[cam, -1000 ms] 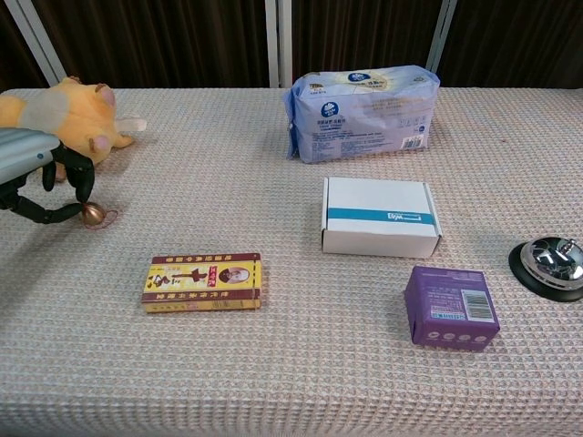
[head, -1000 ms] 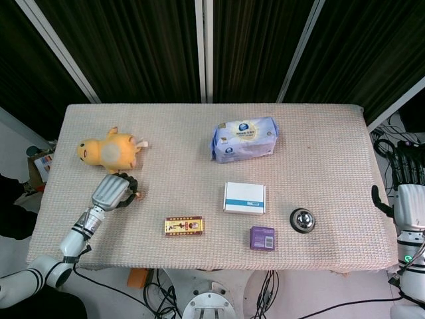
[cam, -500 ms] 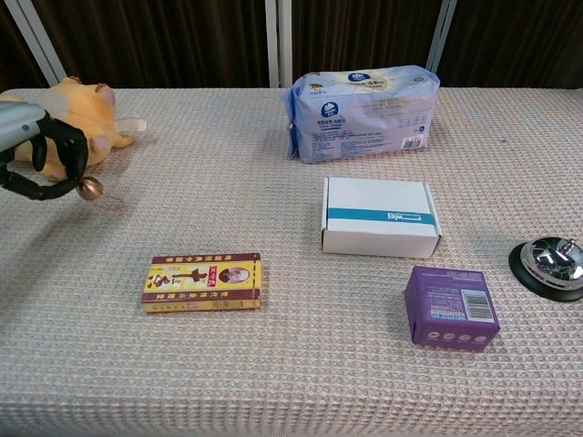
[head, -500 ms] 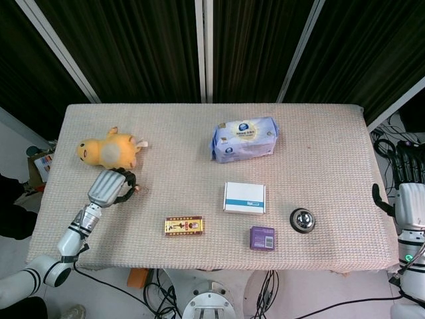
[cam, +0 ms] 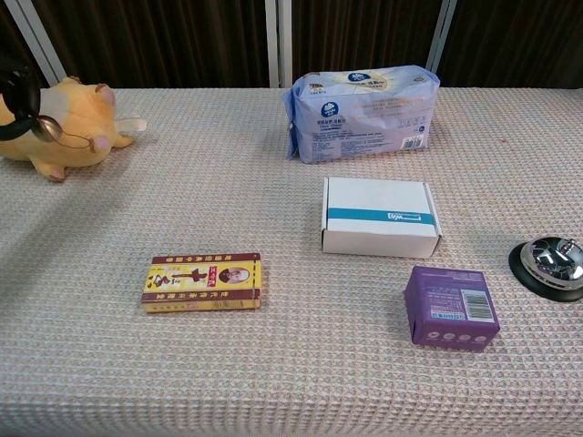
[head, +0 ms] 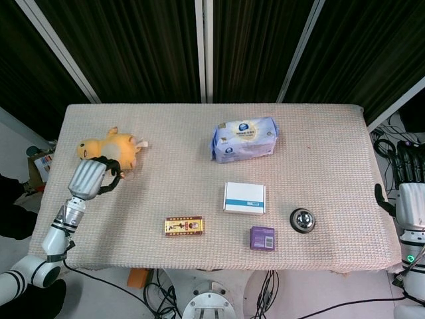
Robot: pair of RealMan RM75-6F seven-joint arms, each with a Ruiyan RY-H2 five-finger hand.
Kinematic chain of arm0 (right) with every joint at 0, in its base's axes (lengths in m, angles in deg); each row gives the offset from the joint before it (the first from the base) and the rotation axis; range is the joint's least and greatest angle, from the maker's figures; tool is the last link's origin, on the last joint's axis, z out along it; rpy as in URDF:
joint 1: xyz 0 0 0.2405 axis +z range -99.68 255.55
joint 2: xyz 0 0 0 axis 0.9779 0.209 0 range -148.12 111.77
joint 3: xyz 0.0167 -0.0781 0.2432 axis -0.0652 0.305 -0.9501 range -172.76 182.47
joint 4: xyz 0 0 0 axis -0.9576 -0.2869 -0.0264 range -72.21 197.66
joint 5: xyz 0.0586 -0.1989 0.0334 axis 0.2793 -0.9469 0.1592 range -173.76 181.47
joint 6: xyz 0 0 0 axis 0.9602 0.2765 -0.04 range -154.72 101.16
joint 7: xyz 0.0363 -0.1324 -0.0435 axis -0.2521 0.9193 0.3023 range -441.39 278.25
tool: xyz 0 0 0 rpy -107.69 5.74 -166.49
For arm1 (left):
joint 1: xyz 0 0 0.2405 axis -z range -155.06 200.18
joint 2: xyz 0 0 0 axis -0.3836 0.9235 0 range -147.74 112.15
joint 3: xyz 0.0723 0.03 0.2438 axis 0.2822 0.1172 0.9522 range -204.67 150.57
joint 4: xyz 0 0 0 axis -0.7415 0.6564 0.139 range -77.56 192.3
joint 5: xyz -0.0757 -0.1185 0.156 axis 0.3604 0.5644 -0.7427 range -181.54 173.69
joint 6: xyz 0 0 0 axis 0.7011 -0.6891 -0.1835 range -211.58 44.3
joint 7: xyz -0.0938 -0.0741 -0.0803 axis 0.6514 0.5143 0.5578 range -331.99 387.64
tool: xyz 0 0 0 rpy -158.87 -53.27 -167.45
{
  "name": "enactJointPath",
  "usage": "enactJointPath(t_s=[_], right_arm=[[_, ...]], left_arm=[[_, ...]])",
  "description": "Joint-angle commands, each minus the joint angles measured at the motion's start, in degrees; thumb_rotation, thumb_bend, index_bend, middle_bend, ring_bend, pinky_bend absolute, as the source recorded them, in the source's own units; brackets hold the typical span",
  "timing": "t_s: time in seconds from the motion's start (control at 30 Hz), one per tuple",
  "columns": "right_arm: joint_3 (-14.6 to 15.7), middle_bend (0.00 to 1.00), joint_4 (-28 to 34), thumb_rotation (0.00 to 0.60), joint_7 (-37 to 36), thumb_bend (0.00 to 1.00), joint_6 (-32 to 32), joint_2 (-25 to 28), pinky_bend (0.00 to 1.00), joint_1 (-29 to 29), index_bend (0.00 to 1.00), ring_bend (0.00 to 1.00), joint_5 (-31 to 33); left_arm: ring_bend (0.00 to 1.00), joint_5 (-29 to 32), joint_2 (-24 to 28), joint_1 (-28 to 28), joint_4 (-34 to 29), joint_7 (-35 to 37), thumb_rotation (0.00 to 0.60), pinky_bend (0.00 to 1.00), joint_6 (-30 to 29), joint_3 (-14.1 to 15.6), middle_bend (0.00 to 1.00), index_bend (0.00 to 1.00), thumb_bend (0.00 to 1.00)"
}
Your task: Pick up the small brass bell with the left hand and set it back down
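Observation:
The small brass bell (cam: pixel 48 129) hangs in the air in front of the yellow plush toy, with a thin ring loop trailing from it. My left hand (head: pixel 91 178) is raised above the table's left side and pinches the bell between its dark fingertips (cam: pixel 20 98). In the chest view only those fingertips show, at the top left corner. The head view does not show the bell clearly; it is lost among the fingers. My right hand (head: pixel 410 194) stays off the table's right edge, fingers apart, holding nothing.
The yellow plush toy (head: pixel 109 150) lies just behind my left hand. A red-yellow flat box (head: pixel 184 226), a white box (head: pixel 245 197), a purple box (head: pixel 262 237), a black call bell (head: pixel 303 220) and a pack of wipes (head: pixel 244 138) lie on the woven table cover (head: pixel 166 133).
My left hand has lifted the bell off the table and carried it up and to the left, towards the plush toy. The right hand has stayed put.

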Motion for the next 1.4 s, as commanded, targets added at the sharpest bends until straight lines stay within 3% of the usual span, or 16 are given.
enactJointPath(t_s=[0.03, 0.07, 0.13, 0.17, 0.27, 0.37, 0.43, 0.47, 0.53, 0.63, 0.73, 0.83, 0.93, 1.07, 1.17, 1.4], right_arm=[[0.2, 0.00, 0.3, 0.600, -1.0, 0.35, 0.1, -0.1, 0.00, -0.1, 0.00, 0.00, -0.1], [0.1, 0.00, 0.5, 0.600, -1.1, 0.35, 0.2, 0.0, 0.00, -0.2, 0.00, 0.00, 0.0], [0.0, 0.00, 0.8, 0.600, -1.1, 0.35, 0.1, 0.4, 0.00, -0.3, 0.00, 0.00, 0.3], [0.0, 0.00, 0.9, 0.600, -1.1, 0.35, 0.1, 0.4, 0.00, -0.3, 0.00, 0.00, 0.4], [-0.1, 0.00, 1.0, 0.600, -1.0, 0.35, 0.0, 0.4, 0.00, -0.2, 0.00, 0.00, 0.5], [0.2, 0.00, 0.7, 0.600, -0.8, 0.35, -0.3, 0.1, 0.00, -0.2, 0.00, 0.00, 0.4], [0.3, 0.00, 0.4, 0.600, -1.0, 0.35, -0.7, -0.1, 0.00, -0.2, 0.00, 0.00, 0.7], [0.3, 0.00, 0.4, 0.600, -1.1, 0.35, -0.8, -0.1, 0.00, -0.2, 0.00, 0.00, 0.8], [0.3, 0.00, 0.2, 0.600, -1.2, 0.35, -1.0, -0.2, 0.00, -0.2, 0.00, 0.00, 0.9], [0.4, 0.00, 0.1, 0.600, -1.3, 0.35, -1.0, -0.3, 0.00, -0.3, 0.00, 0.00, 0.9], [0.4, 0.00, 0.1, 0.600, -1.3, 0.35, -1.0, -0.2, 0.00, -0.3, 0.00, 0.00, 0.9], [0.5, 0.00, -0.2, 0.600, -1.3, 0.35, -1.1, -0.2, 0.00, -0.4, 0.00, 0.00, 1.0], [0.5, 0.00, -0.2, 0.600, -1.5, 0.35, -1.3, -0.2, 0.00, -0.4, 0.00, 0.00, 1.0], [0.6, 0.00, -0.3, 0.600, -1.5, 0.35, -1.4, -0.3, 0.00, -0.4, 0.00, 0.00, 1.0], [0.6, 0.00, -0.3, 0.600, -1.7, 0.35, -1.6, -0.4, 0.00, -0.3, 0.00, 0.00, 1.2], [0.7, 0.00, -0.2, 0.600, -1.5, 0.35, -1.8, -0.5, 0.00, -0.4, 0.00, 0.00, 1.2]], left_arm=[[0.51, 8.7, 1.4, -2.0, -11.1, 8.8, 0.600, 0.62, 6.9, -1.6, 0.61, 0.69, 0.49], [0.51, 9.4, 4.3, -1.2, -14.0, 12.2, 0.600, 0.62, 10.4, -1.7, 0.61, 0.69, 0.50], [0.51, -0.1, 3.9, 0.2, -5.0, -8.9, 0.600, 0.62, 3.7, 0.9, 0.61, 0.70, 0.53], [0.51, -0.7, 2.4, -0.3, -4.1, -11.9, 0.600, 0.62, 2.3, 1.3, 0.62, 0.70, 0.53], [0.51, 5.1, 3.8, -0.4, -10.7, 0.0, 0.600, 0.62, 8.7, 0.4, 0.62, 0.70, 0.53], [0.51, 2.4, 4.2, 0.3, -8.8, -3.5, 0.600, 0.62, 9.0, 2.1, 0.62, 0.70, 0.53], [0.51, 6.7, 6.3, 0.0, -15.8, 10.9, 0.600, 0.62, 14.0, 1.2, 0.62, 0.70, 0.53], [0.51, 5.4, 7.3, 0.6, -14.8, 9.6, 0.600, 0.62, 14.0, 1.3, 0.62, 0.70, 0.53], [0.52, 0.8, 5.5, 0.7, -8.6, -4.3, 0.600, 0.62, 9.5, 2.6, 0.62, 0.70, 0.53], [0.51, 5.5, 5.9, 0.5, -12.2, -2.3, 0.600, 0.62, 13.0, 2.1, 0.62, 0.70, 0.54], [0.51, 7.3, 6.4, 0.8, -13.0, -8.6, 0.600, 0.61, 13.9, 2.2, 0.62, 0.70, 0.54], [0.51, 6.9, 5.0, 0.2, -11.6, -19.4, 0.600, 0.61, 9.6, 2.1, 0.62, 0.70, 0.57], [0.51, 13.4, 6.5, 0.2, -18.2, -10.4, 0.600, 0.61, 15.7, 0.5, 0.62, 0.70, 0.59], [0.51, 9.9, 5.0, 0.1, -13.7, -20.9, 0.600, 0.61, 9.8, 1.1, 0.62, 0.70, 0.58], [0.51, 12.7, 5.6, -0.1, -16.5, -18.1, 0.600, 0.61, 12.0, 0.6, 0.62, 0.71, 0.57], [0.51, 11.5, 10.3, 0.5, -23.7, 9.4, 0.600, 0.61, 20.0, -1.5, 0.62, 0.70, 0.58]])
